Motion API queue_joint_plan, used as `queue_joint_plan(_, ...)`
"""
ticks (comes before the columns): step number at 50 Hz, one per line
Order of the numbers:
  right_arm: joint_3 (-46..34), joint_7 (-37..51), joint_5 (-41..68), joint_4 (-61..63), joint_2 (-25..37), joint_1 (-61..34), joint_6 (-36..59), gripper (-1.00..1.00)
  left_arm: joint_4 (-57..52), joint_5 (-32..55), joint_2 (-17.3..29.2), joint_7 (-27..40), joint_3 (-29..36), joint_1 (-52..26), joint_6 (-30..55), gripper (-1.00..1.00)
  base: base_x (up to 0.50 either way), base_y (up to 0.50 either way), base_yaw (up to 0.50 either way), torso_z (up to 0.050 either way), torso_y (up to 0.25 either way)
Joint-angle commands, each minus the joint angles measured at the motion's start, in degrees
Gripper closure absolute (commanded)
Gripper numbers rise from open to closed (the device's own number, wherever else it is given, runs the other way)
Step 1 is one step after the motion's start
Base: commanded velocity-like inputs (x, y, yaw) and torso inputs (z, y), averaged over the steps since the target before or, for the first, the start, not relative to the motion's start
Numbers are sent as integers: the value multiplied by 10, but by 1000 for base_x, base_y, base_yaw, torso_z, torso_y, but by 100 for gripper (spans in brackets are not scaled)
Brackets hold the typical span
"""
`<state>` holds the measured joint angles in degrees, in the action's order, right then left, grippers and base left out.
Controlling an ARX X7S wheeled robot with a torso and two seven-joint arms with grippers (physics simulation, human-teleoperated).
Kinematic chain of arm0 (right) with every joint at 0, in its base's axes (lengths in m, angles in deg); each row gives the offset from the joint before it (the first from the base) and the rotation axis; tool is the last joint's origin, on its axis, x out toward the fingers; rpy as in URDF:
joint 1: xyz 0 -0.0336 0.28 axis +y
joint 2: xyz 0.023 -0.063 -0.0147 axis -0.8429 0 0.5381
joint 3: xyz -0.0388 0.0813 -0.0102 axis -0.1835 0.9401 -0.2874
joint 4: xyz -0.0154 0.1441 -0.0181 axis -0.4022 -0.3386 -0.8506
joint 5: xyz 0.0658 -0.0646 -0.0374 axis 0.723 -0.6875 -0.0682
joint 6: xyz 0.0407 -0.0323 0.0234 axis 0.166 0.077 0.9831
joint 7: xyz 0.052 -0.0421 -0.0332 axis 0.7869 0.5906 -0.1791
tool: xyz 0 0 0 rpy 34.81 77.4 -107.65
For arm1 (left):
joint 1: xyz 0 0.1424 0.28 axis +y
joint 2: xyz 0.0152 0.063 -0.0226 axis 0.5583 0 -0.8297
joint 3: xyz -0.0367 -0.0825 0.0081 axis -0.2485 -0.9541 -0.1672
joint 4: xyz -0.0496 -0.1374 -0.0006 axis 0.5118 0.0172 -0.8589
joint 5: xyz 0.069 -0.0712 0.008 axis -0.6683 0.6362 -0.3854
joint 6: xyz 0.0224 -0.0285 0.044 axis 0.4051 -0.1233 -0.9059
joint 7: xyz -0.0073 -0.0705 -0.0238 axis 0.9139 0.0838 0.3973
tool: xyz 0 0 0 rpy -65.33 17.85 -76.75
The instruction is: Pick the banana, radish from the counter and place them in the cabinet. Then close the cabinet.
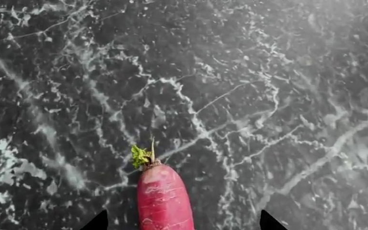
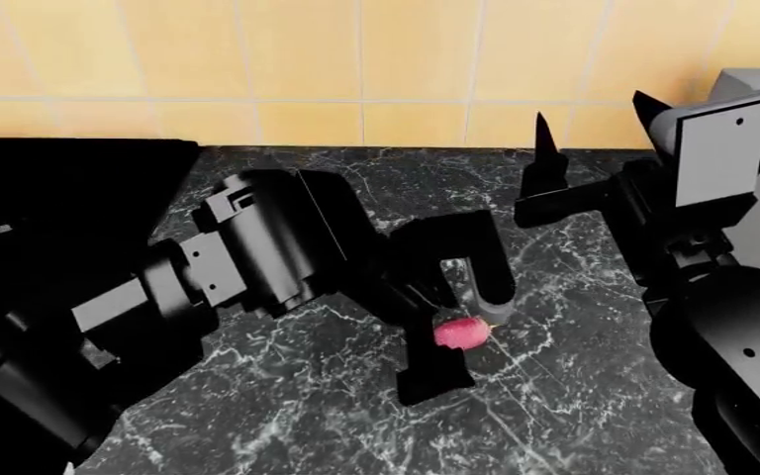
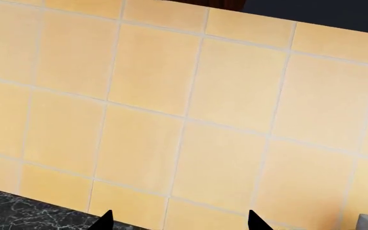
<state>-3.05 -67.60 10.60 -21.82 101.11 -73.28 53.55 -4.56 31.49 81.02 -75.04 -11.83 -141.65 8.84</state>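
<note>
The radish [image 1: 163,201], pink-red with a green stem stub, lies on the dark marble counter [image 1: 248,96]. My left gripper [image 1: 184,223] is open and straddles it, with a gap between the radish and each black fingertip. In the head view the radish [image 2: 461,333] sits between the left gripper's [image 2: 466,332] two fingers, low over the counter [image 2: 288,416]. My right gripper [image 2: 596,121] is raised at the upper right, open and holding nothing; in its wrist view the right gripper [image 3: 178,223] faces the tiled wall. The banana and the cabinet are out of view.
A flat black stovetop [image 2: 63,198] lies at the left, beside the counter. A yellow tiled wall [image 2: 353,69] runs along the back. My right arm's bulky links [image 2: 736,346] stand over the counter's right side.
</note>
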Motion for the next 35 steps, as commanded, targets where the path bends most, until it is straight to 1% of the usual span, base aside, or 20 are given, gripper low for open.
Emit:
queue_joint_plan(1, 1, -1, -1, -4, 1, 4, -7, -100, 13, 3, -13, -13, 4, 9, -12, -100, 0, 0, 0, 0, 0)
queue_joint_plan(15, 3, -1, 2, -3, 4, 4, -7, -100, 26, -4, -23, -19, 26, 17, -9, -100, 0, 0, 0, 0, 0)
queue_joint_plan(16, 3, -1, 2, -4, 4, 5, -8, -100, 27, -5, -24, -20, 29, 17, -7, 100, 0, 0, 0, 0, 0)
queue_joint_plan(28, 7, 0, 5, -2, 6, 9, -11, -100, 25, -11, -28, -24, 48, 13, 2, 100, 0, 0, 0, 0, -2)
queue_joint_plan(32, 10, 2, 8, 3, 8, 10, -8, -100, -8, -3, -16, -14, 41, 4, 15, 100, 0, 0, 0, 0, -2)
queue_joint_plan(35, 14, 4, 11, 8, 10, 13, -6, -100, -40, 1, 1, -5, 37, -4, 23, 100, 0, 0, 0, 0, 0)
